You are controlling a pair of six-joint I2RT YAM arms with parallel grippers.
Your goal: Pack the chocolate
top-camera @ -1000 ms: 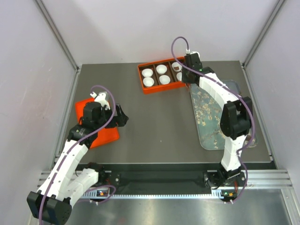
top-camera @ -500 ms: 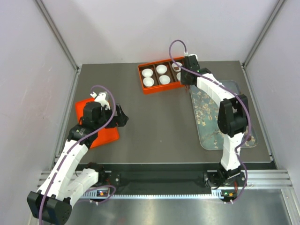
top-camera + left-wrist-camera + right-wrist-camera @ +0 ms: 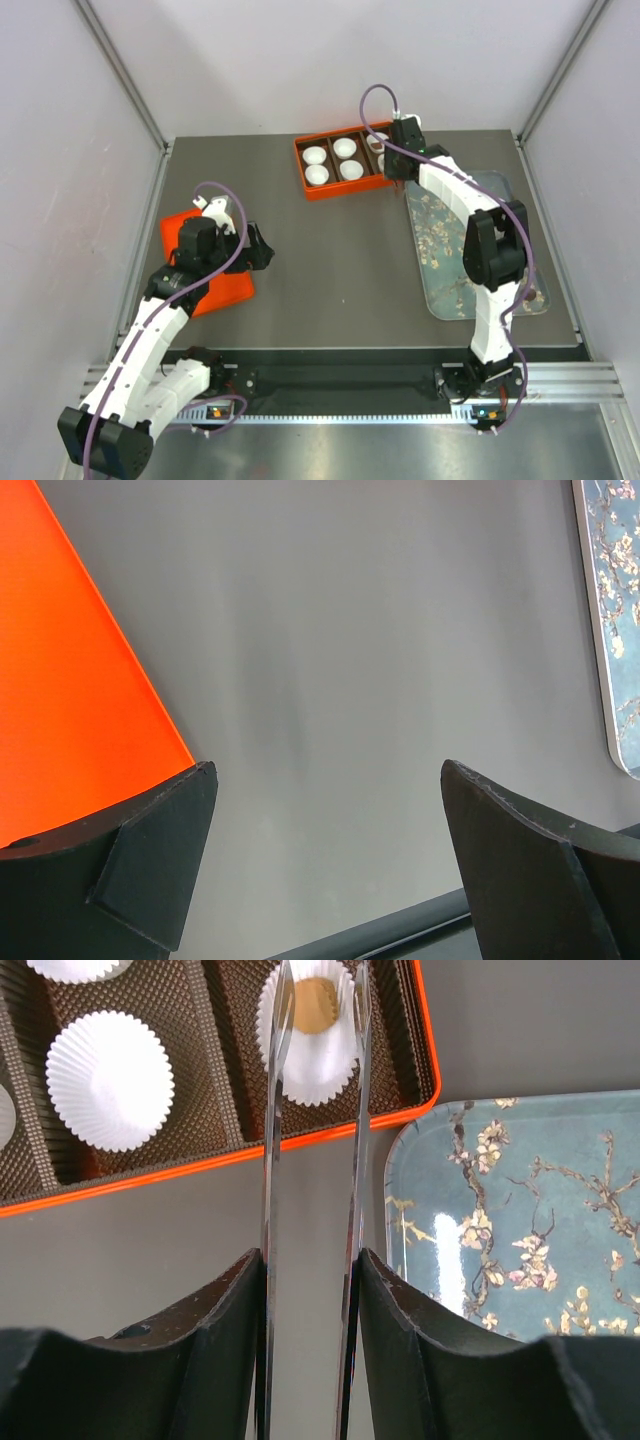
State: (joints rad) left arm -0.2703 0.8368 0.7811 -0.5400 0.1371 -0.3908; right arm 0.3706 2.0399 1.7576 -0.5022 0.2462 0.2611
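In the right wrist view a tan chocolate lies in a white paper cup in the right-hand compartment of the orange box. My right gripper is shut on metal tweezers. Their tips stand apart on either side of the chocolate, with a gap on the right side only. In the top view the right gripper is at the box's right end. My left gripper is open and empty over the table in the left wrist view.
Several more white cups sit in the box. An orange lid lies flat under the left arm, also in the left wrist view. A grey-blue blossom tray lies right of the box, with a small brown lump near its front right corner.
My right gripper has moved down a little over the box's right end. The left arm has not moved.
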